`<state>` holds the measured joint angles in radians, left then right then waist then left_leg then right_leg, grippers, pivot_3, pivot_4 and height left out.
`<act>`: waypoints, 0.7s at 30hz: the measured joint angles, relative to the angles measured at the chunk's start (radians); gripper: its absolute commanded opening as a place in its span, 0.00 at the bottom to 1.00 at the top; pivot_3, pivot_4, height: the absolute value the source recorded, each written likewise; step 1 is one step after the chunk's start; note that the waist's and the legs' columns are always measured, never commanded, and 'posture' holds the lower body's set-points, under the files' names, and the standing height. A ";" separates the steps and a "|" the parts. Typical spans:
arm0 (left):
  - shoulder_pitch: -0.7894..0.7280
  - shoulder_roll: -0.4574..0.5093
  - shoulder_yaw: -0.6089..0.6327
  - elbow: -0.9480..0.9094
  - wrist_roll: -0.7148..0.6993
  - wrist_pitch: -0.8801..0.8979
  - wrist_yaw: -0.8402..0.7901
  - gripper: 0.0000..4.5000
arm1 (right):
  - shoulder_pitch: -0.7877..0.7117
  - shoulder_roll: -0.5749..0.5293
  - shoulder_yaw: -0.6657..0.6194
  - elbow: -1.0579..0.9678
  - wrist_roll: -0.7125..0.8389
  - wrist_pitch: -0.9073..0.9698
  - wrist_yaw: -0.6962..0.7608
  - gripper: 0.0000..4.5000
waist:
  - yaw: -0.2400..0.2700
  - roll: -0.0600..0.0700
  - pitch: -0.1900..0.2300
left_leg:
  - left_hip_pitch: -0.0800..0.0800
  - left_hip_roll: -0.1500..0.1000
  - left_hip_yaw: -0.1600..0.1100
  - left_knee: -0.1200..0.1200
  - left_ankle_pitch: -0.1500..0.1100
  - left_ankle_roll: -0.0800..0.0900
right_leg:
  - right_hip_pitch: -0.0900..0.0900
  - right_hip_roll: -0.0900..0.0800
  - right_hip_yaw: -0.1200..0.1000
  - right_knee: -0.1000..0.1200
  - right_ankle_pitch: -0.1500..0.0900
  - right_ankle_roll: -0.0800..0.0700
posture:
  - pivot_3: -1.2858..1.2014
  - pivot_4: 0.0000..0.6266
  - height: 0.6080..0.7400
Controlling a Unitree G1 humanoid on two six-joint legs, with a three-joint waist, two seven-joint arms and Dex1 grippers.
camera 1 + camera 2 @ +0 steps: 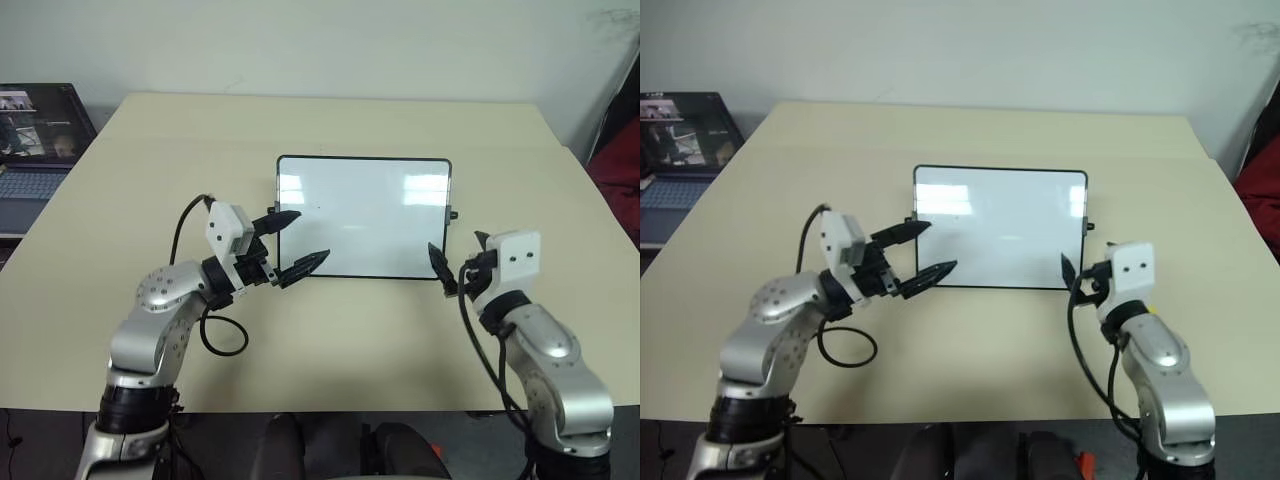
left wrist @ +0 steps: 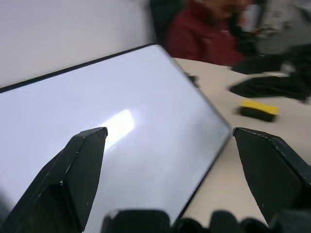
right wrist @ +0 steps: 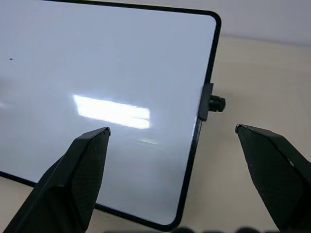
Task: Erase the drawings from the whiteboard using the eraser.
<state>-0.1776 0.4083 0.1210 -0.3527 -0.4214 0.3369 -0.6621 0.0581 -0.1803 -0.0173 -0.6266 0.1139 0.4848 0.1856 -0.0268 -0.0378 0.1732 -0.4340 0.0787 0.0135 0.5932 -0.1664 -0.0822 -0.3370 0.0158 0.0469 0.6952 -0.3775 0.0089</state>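
Evidently your erasing is done: the whiteboard (image 1: 363, 215) lies mid-table with its surface wiped clean, the eraser (image 2: 259, 109) rests on the table off its near-right corner, and left gripper (image 1: 296, 243) and right gripper (image 3: 174, 165) hover spread, empty.

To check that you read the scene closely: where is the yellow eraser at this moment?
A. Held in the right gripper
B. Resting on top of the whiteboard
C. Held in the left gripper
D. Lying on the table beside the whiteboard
D. The left wrist view shows the eraser lying on the table just past the edge of the whiteboard, while the left gripper and the right gripper both stand open and hold nothing.
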 measured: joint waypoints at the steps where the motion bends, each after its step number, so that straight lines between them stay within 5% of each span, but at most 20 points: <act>1: 0.047 -0.047 0.016 -0.024 0.021 -0.007 0.074 1.00 | 0.057 0.022 0.029 0.026 -0.017 -0.091 -0.002 1.00 | 0.000 0.000 0.000 | 0.000 0.000 -0.001 0.000 0.000 0.000 | 0.000 0.000 -0.001 0.000 0.000 0.000 | 0.52 0.24 1.00; 9: 0.265 -0.137 0.076 -0.067 0.201 -0.137 0.339 1.00 | 0.197 0.065 0.009 0.262 -0.008 -0.504 0.019 1.00 | -0.003 -0.001 -0.001 | 0.007 0.000 -0.002 0.000 0.001 0.001 | 0.005 0.001 -0.002 0.003 -0.001 0.001 | 0.52 0.24 1.00; 21: 0.452 -0.171 0.083 -0.079 0.231 -0.189 0.405 1.00 | 0.272 0.066 0.043 0.308 0.013 -0.607 0.075 1.00 | -0.003 -0.001 -0.001 | 0.006 0.000 -0.002 0.000 0.000 0.001 | 0.004 0.000 -0.001 0.002 -0.001 0.001 | 0.52 0.24 1.00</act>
<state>0.2743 0.2372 0.2038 -0.4319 -0.1902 0.1481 -0.2568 0.3303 -0.1147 0.0253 -0.3190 0.1266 -0.1222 0.2605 -0.0293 -0.0383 0.1718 -0.4280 0.0785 0.0117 0.5928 -0.1663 -0.0817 -0.3328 0.0163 0.0458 0.6973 -0.3782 0.0100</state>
